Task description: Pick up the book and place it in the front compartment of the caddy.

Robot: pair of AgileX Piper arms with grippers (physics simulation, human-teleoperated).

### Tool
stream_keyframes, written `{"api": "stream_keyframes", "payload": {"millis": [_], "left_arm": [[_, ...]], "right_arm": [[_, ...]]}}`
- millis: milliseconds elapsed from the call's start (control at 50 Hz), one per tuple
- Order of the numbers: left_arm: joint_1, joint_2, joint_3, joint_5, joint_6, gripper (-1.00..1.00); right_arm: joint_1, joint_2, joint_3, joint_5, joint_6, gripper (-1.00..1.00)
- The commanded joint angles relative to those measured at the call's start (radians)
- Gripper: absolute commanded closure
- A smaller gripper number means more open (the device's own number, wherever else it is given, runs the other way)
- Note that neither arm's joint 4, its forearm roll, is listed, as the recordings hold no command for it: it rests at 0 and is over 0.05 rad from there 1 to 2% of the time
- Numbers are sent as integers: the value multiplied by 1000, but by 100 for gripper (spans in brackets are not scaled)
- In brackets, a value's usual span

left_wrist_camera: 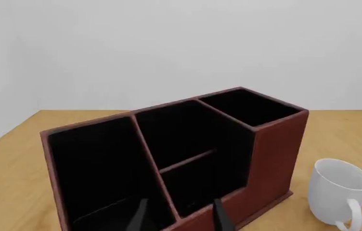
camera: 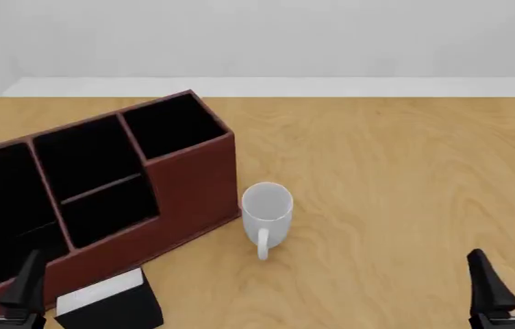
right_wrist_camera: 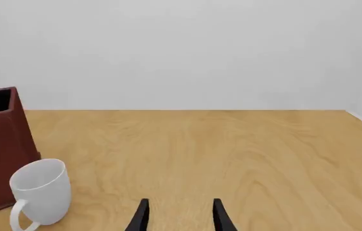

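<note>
Lying half cut off at the front view's lower edge: book (camera: 111, 301), just beside caddy (camera: 184, 185). Hovering spread and empty: left gripper (camera: 0, 281), right gripper (camera: 511, 277).

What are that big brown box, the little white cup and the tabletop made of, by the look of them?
The caddy looks like matte reddish-brown leather or leatherette board, with black lining; flat, dull panels suggest so. The mug looks like glazed white ceramic, smooth with a soft sheen. The table shows light wood grain, possibly veneer. As rendered images, these are only appearances.
</note>
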Motion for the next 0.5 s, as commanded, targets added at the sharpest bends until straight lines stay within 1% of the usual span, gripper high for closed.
{"api": "stream_keyframes", "payload": {"millis": [20, 60, 100, 140, 220, 240, 280, 300, 320, 340, 360, 380, 420, 460, 480, 500], "left_arm": [[-1, 10, -3, -3, -2, -100], [-6, 7, -3, -1, -8, -100], [-2, 44, -2, -17, -54, -100], [-16, 33, -3, -10, -31, -100], [-18, 63, -4, -26, -38, -100], [-22, 80, -6, -31, -49, -100], [-27, 83, -8, -29, -36, -100], [-33, 107, -13, -35, -45, -100], [-31, 102, -22, -25, -38, -100], [-10, 72, -34, 0, -11, -100], [-3, 78, -41, 2, -7, -100], [-16, 152, -54, -33, -34, -100], [-13, 157, -86, -22, -35, -100], [-43, 183, -118, -17, -44, -100], [-42, 178, -126, -9, -41, -100], [-59, 185, -153, 6, -30, -100]], "right_arm": [[5, 11, -2, -6, -3, -100], [6, 9, -2, -5, -2, -100], [8, 7, -1, -1, -1, -100], [10, 5, 0, 3, -4, -100], [18, 4, 0, 6, -4, -100], [20, 7, 0, 4, -6, -100], [21, 8, 0, 1, -5, -100], [21, 10, 0, 1, -7, -100], [21, 9, 0, 2, -7, -100], [20, 8, 0, 3, -7, -100], [20, 8, 0, 3, -7, -100], [20, 7, 0, 4, -7, -100], [22, 10, 0, 2, -5, -100], [23, 15, 0, -5, -5, -100], [23, 16, 0, -7, -5, -100], [25, 21, 0, -11, -2, -100]]}}
